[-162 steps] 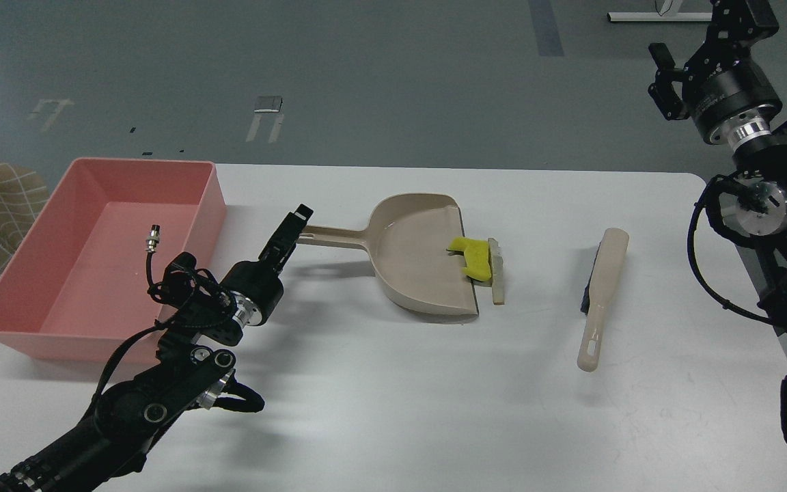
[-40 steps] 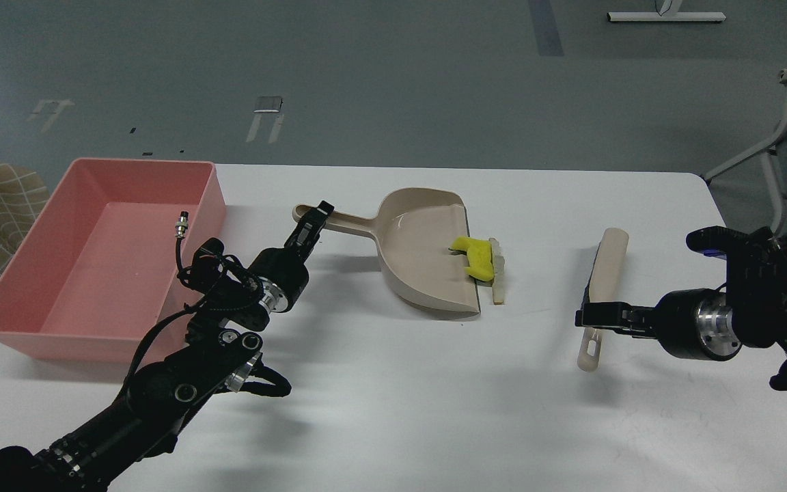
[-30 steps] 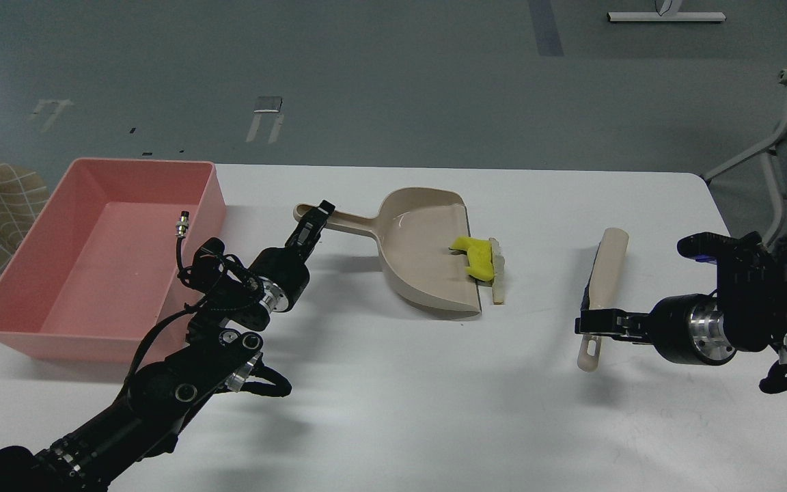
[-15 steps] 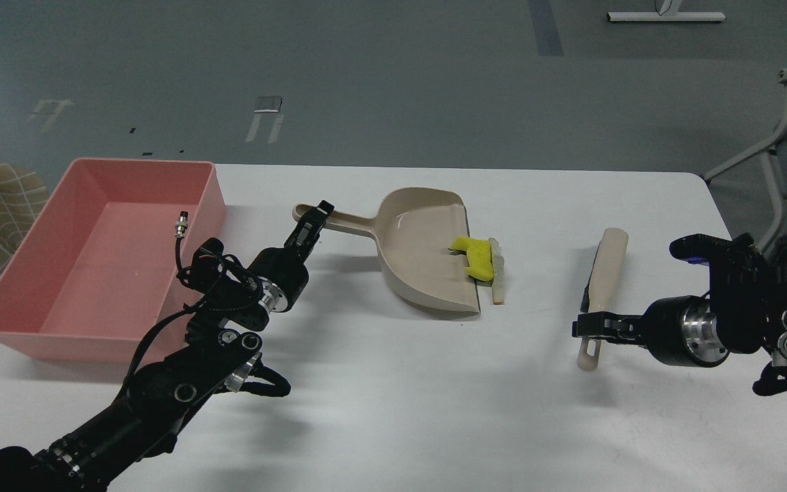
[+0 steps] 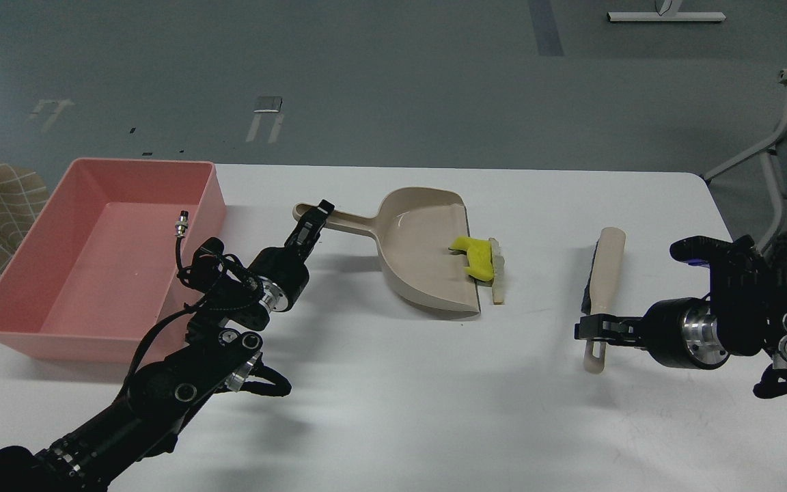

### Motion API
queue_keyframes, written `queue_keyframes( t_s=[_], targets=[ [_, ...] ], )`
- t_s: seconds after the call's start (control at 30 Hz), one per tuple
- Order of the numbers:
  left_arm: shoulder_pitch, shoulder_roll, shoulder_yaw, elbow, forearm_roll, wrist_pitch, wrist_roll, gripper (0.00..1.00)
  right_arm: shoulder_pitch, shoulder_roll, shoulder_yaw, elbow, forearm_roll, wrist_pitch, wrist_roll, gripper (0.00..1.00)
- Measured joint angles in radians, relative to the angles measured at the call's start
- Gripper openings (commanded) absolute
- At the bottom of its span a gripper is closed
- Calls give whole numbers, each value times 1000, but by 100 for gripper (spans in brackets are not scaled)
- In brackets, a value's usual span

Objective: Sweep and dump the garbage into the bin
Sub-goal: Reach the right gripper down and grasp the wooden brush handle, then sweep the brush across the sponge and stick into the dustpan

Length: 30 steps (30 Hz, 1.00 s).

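Left gripper (image 5: 313, 220): fingers closed on the dustpan (image 5: 424, 253) handle, near its far end. Right gripper (image 5: 591, 329): at the brush (image 5: 601, 287) handle, low on the shaft just above the hang hole; it appears clamped on it, but the fingers are small and dark, so I cannot tell for certain.

Dustpan is tilted, handle raised and lip down on the white table (image 5: 393, 410), mouth to the right. Yellow sponge (image 5: 475, 255) sits at the pan's lip, partly inside. Whitish slice (image 5: 498, 277) stands on edge just outside the lip, touching the sponge.

Brush lies well right of the pan, bristles on its left side.

Pink bin (image 5: 103, 253) sits at the table's left end, well apart from the garbage.
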Motion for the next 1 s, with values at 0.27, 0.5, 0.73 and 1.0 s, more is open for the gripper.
queue_keyframes(
  t_s=[0.27, 0.5, 0.73, 1.0],
  targets=[
    [-2, 0, 0, 0, 0, 0, 0, 0, 0, 0, 0, 1, 1, 0, -17, 40],
    [1, 1, 0, 0, 0, 1, 0, 0, 0, -2, 1, 1, 2, 1, -32, 12],
    [1, 1, 0, 0, 0, 0, 0, 0, -1, -5, 4, 0, 22, 8, -59, 0],
    [0, 1, 0, 0, 0, 0, -1, 0, 12, -31, 14, 8, 34, 11, -60, 0]
  ],
)
